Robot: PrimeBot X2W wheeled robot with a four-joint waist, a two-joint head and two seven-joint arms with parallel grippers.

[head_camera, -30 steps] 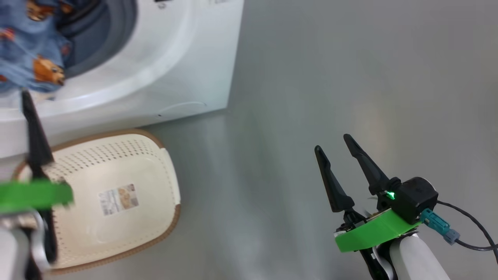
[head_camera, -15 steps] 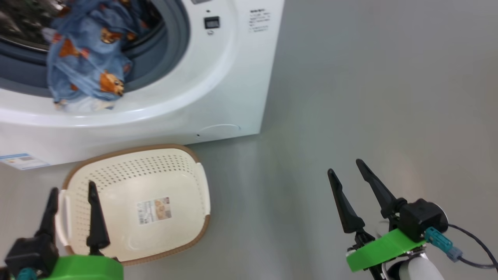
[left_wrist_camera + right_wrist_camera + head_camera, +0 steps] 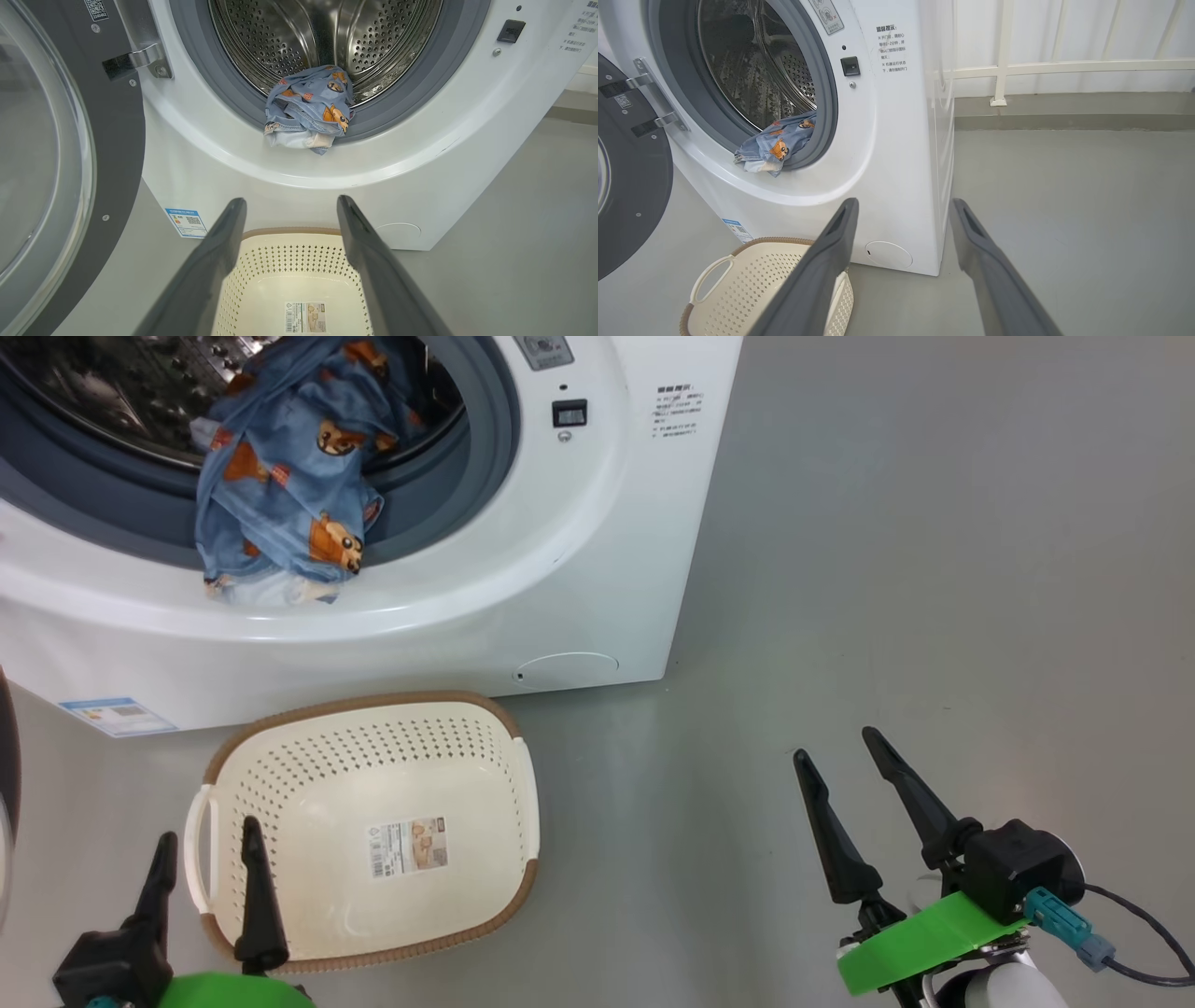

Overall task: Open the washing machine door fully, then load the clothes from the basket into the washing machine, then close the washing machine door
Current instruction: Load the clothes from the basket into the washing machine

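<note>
Left gripper [image 3: 209, 832] and right gripper [image 3: 834, 745] both stand spread and empty. The clothes [image 3: 280, 485] sag over the grey gasket [image 3: 495, 429] of the washing machine [image 3: 579, 569], partly hanging outside; the basket [image 3: 373, 698] holds nothing. Before swinging the door [image 3: 117, 140] shut, 1 gripper should push that bundle deeper into the drum [image 3: 327, 32] so no cloth gets caught.
</note>
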